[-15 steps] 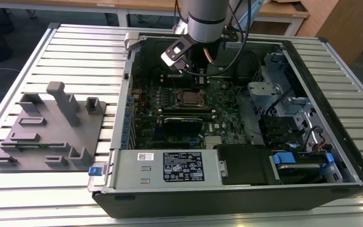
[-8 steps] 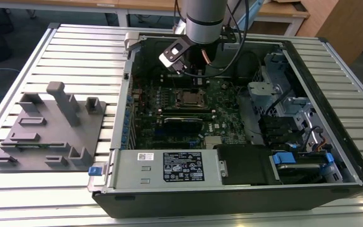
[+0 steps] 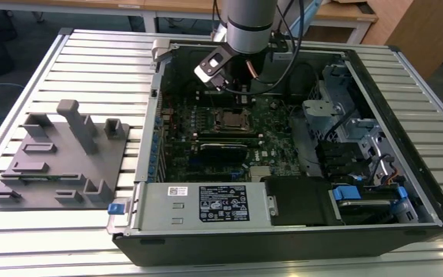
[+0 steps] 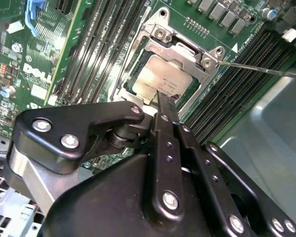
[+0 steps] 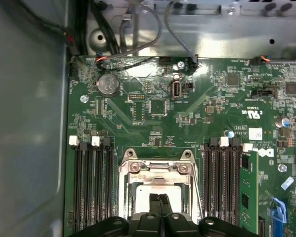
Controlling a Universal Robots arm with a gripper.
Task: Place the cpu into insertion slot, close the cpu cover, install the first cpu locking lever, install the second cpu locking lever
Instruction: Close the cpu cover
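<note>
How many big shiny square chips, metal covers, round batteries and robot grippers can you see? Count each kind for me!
cpu: 1
cpu cover: 1
round coin battery: 1
gripper: 1
Total: 4

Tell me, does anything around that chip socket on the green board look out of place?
A thin silvery metal lever rod juts sideways from the square silvery metal cover frame, across the long black memory slots, rather than lying tucked alongside it.
</note>
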